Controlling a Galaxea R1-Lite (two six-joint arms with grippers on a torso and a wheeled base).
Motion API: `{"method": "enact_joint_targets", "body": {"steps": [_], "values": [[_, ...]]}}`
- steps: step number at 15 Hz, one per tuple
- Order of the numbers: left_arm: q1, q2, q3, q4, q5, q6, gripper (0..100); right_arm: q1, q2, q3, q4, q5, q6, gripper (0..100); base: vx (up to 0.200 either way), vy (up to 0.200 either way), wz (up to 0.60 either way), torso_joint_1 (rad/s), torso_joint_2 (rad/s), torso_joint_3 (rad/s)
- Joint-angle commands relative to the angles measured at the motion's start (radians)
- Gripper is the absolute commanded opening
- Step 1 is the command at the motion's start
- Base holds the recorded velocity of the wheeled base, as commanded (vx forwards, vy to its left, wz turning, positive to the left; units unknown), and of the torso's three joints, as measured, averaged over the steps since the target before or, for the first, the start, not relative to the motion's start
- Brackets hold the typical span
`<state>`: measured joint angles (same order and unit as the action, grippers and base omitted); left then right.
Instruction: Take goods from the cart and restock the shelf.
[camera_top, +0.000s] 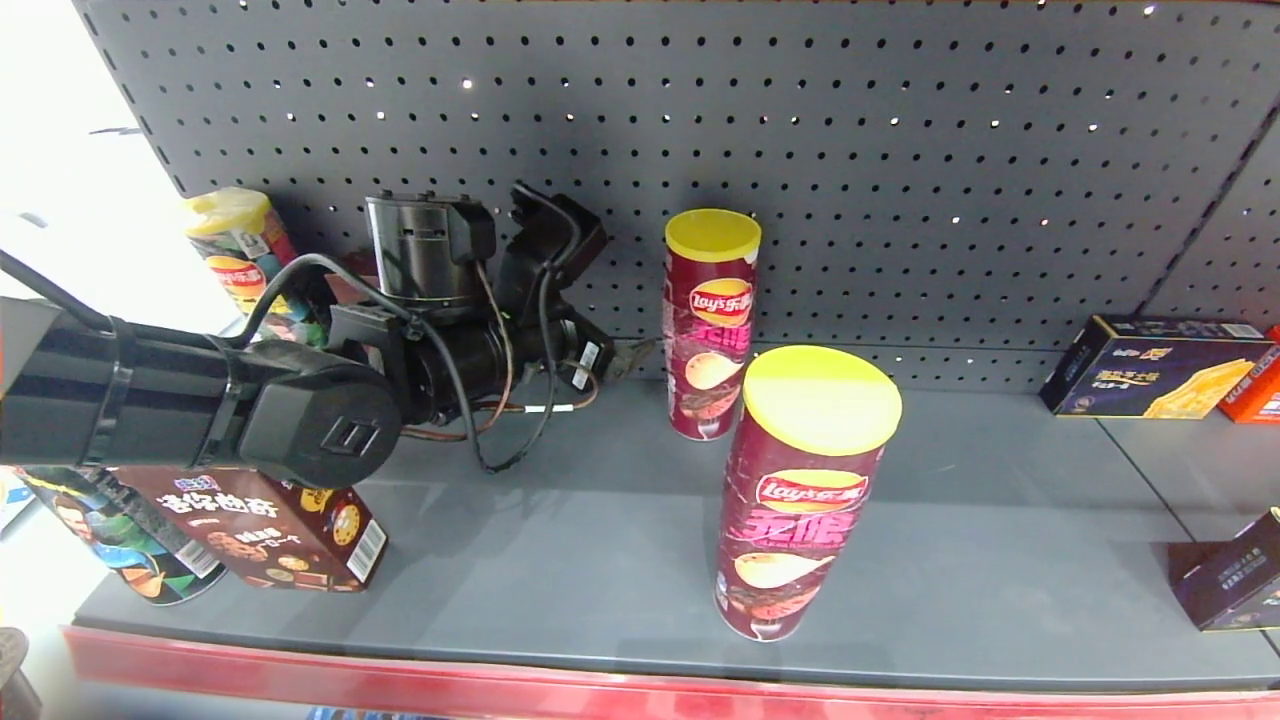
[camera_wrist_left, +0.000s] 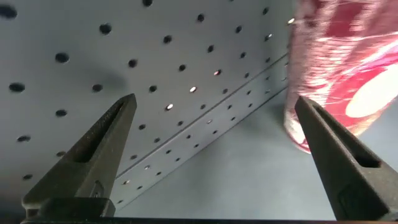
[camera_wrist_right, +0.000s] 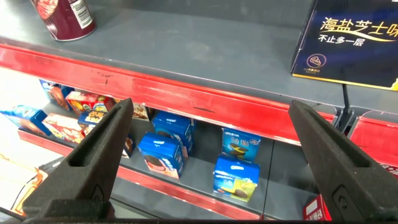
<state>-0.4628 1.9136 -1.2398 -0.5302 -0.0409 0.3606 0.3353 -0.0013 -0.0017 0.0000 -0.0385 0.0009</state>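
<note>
**Shelf bay, left arm at the back row**

Head view. Grey shelf board (camera_top: 560, 560) with a red front strip (camera_top: 500, 685), backed by a grey perforated panel (camera_top: 800, 120).
- A maroon crisp canister with yellow lid (camera_top: 795, 500) stands upright near the front edge. Its label carries a red oval logo and a picture of a crisp.
- A second maroon canister (camera_top: 710, 330), with the same label, stands upright against the panel.
- The black left arm (camera_top: 200, 400) lies across the shelf's left part, its wrist near the second maroon canister.
- Far left: a yellow-lidded multicoloured canister (camera_top: 245, 255) at the back and a brown biscuit box (camera_top: 270, 530) at the front.
- Right side: a dark navy box (camera_top: 1160, 380), an orange box (camera_top: 1255, 395) and a dark purple box (camera_top: 1230, 575).

Left wrist view. The left gripper (camera_wrist_left: 216, 102) has its fingers spread wide, with nothing between them. The second maroon canister (camera_wrist_left: 348, 68) is just beside one finger; I cannot tell if they touch.

Right wrist view. The right gripper (camera_wrist_right: 211, 104) has its fingers spread and empty, low in front of the red front strip (camera_wrist_right: 186, 87). Blue snack packs (camera_wrist_right: 165, 152) sit on the lower shelf.
</note>
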Motion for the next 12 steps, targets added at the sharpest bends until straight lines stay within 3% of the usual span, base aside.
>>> {"method": "enact_joint_targets", "body": {"steps": [1, 12], "values": [[-0.002, 0.015, -0.003, 0.003, 0.013, 0.006, 100, 0.001, 0.001, 0.0, 0.0, 0.0, -0.001, 100, 0.0, 0.0, 0.0, 0.0, 0.0, 0.0], [-0.037, 0.09, -0.052, -0.001, 0.015, 0.009, 100, 0.001, 0.001, 0.0, 0.0, 0.0, 0.001, 100, 0.0, 0.0, 0.0, 0.0, 0.0, 0.0]]}}
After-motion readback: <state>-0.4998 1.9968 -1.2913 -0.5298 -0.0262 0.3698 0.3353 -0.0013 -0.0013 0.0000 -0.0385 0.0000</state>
